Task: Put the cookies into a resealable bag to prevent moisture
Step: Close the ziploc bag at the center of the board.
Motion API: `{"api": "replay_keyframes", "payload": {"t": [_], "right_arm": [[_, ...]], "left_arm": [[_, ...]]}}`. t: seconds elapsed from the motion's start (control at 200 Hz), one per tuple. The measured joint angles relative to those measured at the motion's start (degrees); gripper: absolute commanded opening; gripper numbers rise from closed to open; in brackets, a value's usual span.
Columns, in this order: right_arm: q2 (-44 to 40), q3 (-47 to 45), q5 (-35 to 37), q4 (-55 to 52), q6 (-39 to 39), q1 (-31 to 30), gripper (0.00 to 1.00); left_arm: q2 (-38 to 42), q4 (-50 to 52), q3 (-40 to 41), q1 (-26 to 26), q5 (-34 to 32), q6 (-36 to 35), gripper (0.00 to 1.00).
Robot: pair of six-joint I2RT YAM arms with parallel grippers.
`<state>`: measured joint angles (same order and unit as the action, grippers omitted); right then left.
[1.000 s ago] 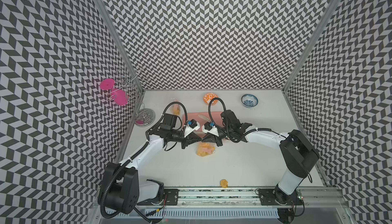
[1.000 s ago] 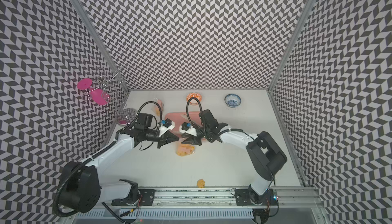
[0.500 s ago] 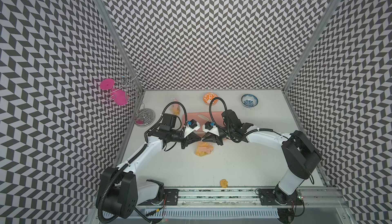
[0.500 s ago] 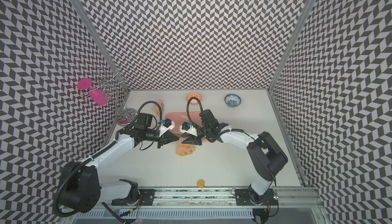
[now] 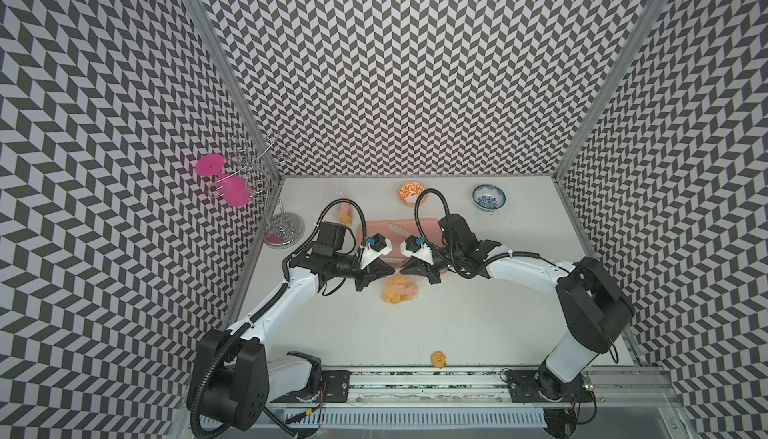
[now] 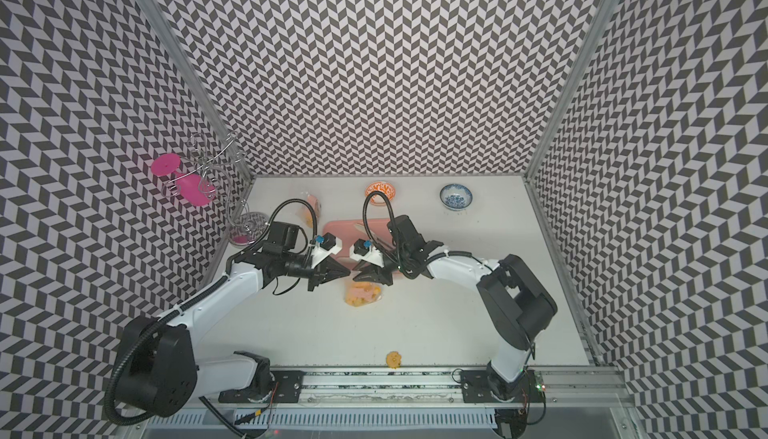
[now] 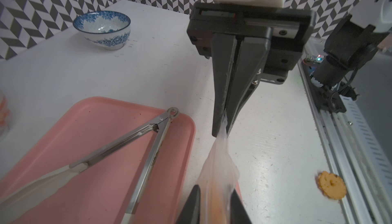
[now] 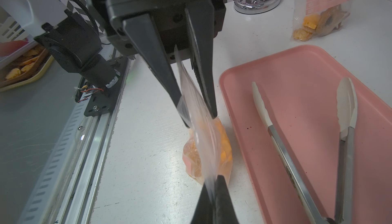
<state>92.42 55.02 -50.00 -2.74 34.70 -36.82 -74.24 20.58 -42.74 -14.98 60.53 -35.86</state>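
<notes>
A clear resealable bag [image 8: 203,148] holding orange cookies [image 8: 222,146] rests on the white table beside the pink tray, and it shows in both top views [image 5: 400,289] [image 6: 362,293]. Both grippers meet tip to tip over its top. My right gripper [image 8: 213,178] is shut on the bag's film; the left wrist view shows the same pinch [image 7: 221,130]. My left gripper [image 8: 198,117] has its fingers apart with the bag's top running between them [image 7: 215,188]. One round cookie [image 5: 439,359] lies loose by the front rail.
The pink tray [image 8: 297,74] carries metal tongs [image 8: 275,136]. A second bag with cookies [image 8: 314,23] lies at the back left near a chrome glass rack [image 5: 284,227]. An orange bowl [image 5: 411,192] and a blue bowl [image 5: 489,198] stand at the back.
</notes>
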Motion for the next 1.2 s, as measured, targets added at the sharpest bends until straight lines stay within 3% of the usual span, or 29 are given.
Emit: {"api": "replay_keyframes", "payload": {"t": [0.426, 0.676, 0.896, 1.007, 1.127, 1.202], "right_arm": [[6.36, 5.03, -1.88, 0.42, -0.76, -2.93, 0.27], [7.34, 5.79, -2.36, 1.90, -3.06, -3.58, 0.04], [7.34, 6.29, -0.76, 1.07, -2.69, -3.50, 0.02], [6.75, 6.19, 0.20, 1.05, -2.78, -3.37, 0.16], [5.14, 4.63, 1.31, 0.94, -2.86, -1.77, 0.00], [4.87, 4.57, 1.14, 0.72, -2.84, -1.36, 0.00]], "left_arm": [[0.00, 4.61, -2.40, -0.42, -2.21, -1.84, 0.00], [0.31, 4.92, -2.40, -0.42, -2.62, -2.03, 0.00], [1.38, 5.51, -2.40, -0.42, -4.13, -2.23, 0.00], [2.56, 5.62, -2.40, -0.55, -5.09, -2.21, 0.00], [3.61, 5.44, -2.38, -0.63, -5.38, -2.19, 0.00], [3.61, 4.79, -2.38, -0.70, -5.44, -2.16, 0.00]]}}
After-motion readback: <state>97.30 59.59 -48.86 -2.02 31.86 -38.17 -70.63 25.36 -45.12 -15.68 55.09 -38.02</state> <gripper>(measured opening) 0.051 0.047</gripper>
